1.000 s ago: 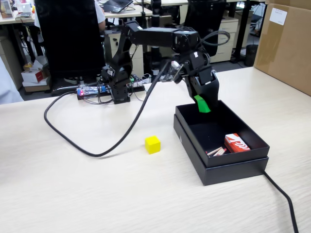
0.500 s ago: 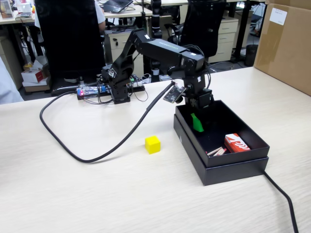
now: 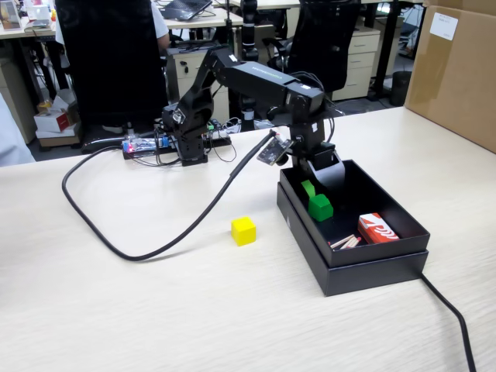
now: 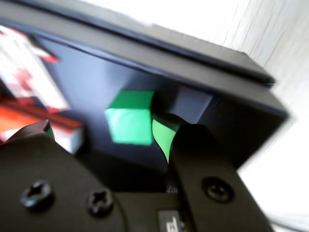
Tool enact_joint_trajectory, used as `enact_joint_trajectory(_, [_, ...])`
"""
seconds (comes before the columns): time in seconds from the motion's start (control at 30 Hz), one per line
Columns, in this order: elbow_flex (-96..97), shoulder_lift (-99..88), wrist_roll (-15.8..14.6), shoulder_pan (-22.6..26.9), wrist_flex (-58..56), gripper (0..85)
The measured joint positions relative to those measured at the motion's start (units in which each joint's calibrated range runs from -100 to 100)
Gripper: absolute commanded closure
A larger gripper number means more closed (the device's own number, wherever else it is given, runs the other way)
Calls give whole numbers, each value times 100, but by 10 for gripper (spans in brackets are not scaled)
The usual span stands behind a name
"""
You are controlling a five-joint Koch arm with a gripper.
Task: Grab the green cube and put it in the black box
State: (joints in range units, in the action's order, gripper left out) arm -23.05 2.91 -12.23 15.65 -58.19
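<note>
Gripper (image 3: 310,188) of the single black arm (image 3: 256,77) hung inside the black box (image 3: 403,232), near its far left corner in the fixed view. Its jaws were spread apart and held nothing. In the wrist view the gripper (image 4: 104,133) showed one green-tipped finger (image 4: 163,135) just beside the right face of the green cube (image 4: 129,118), while the other jaw's tip stood well to the left, at a clear distance from the cube.

One green cube (image 3: 320,207) lay on the floor of the black box, in its left half as the fixed view showed it, just below the gripper's green tip. Whether that finger touched the cube could not be told from the blurred wrist picture.

One red and white small carton (image 3: 377,228) lay in the same box, near the front right corner, with a few thin light sticks (image 3: 345,242) beside it on the left. Their number was too small to count surely.

One yellow cube (image 3: 243,230) rested on the table (image 3: 155,310), outside the box and to its left, apart from it. One thick black cable (image 3: 116,248) curved across the table from the arm, and another black cable (image 3: 453,314) ran from the front right corner of the box toward the lower edge. One big brown cardboard carton (image 3: 453,70) stood at the far right of the table.
</note>
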Motion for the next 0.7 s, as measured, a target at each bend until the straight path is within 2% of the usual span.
enact_joint_trajectory(0.17, [-9,-2019,-73,-264,0,426])
enact_joint_trajectory(0.3, [493,-3689,127,-518,0,376])
enact_joint_trajectory(0.57, [4099,-7288,703,-1109,46,352])
enact_joint_trajectory(0.63, [4299,-7650,728,-1138,85,355])
enact_joint_trajectory(0.7, [5577,-8841,767,-1192,333,355])
